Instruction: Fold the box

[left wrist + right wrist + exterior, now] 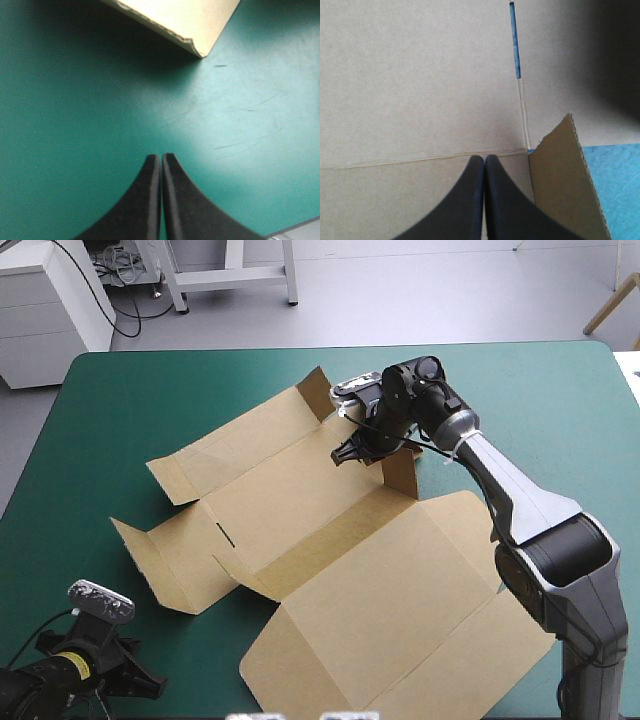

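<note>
On the high view I see the box (330,540), a cut sheet of brown corrugated board, lying opened out across the middle of the table with the teal-green cover (120,400). Most panels lie flat. The far-left flaps tilt up a little, and one narrow flap (400,475) stands upright beside the right gripper (345,453). That gripper hangs over the far part of the sheet, its arm reaching in from the right. The left gripper (150,680) sits at the near left corner of the table, clear of the board.

On the left wrist view, the left gripper (161,160) has its black fingers pressed together in one point with nothing between them, bare cover under it. A corner of the box (190,25) lies ahead, apart from the fingertips.

On the right wrist view, the right gripper (484,160) is also closed to a point, just above a flat panel at a crease line (420,159). A thin slot (515,40) is cut in the board ahead. The raised flap (565,185) stands just beside the fingers.
</note>
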